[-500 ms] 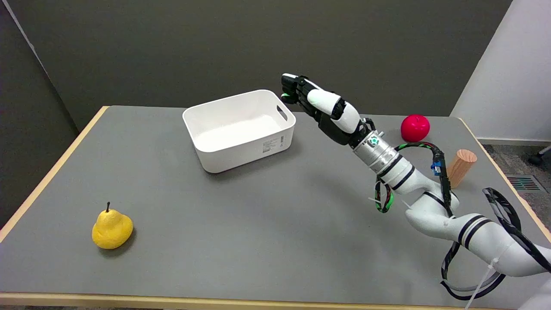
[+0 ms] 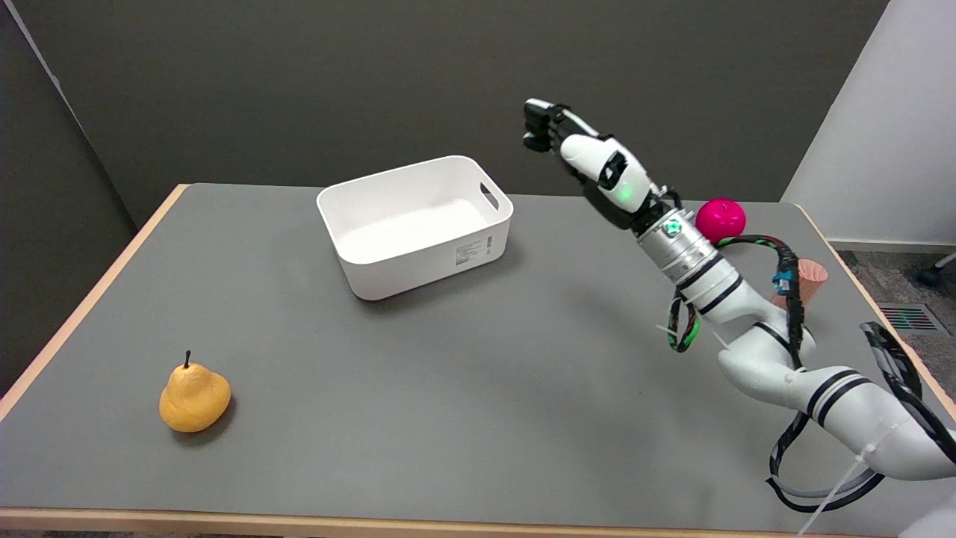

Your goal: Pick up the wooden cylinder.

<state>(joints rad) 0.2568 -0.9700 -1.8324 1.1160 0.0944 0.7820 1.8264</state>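
Observation:
The wooden cylinder (image 2: 808, 278) stands upright near the table's right edge, partly hidden behind my right arm and its cable. My right hand (image 2: 579, 149) hangs high in the air over the table's far side, well left of and beyond the cylinder. It holds nothing. Its fingers point away from the camera, and I cannot tell how far they are curled.
A white bin (image 2: 415, 222) sits at the far middle of the grey table (image 2: 448, 388). A red apple (image 2: 721, 220) lies just beyond the cylinder. A yellow pear (image 2: 193, 397) rests at the near left. A white wall panel stands off the table's right side.
My right hand has risen and swung to the right, away from the bin's right rim. The arm now covers more of the cylinder. The objects have not moved.

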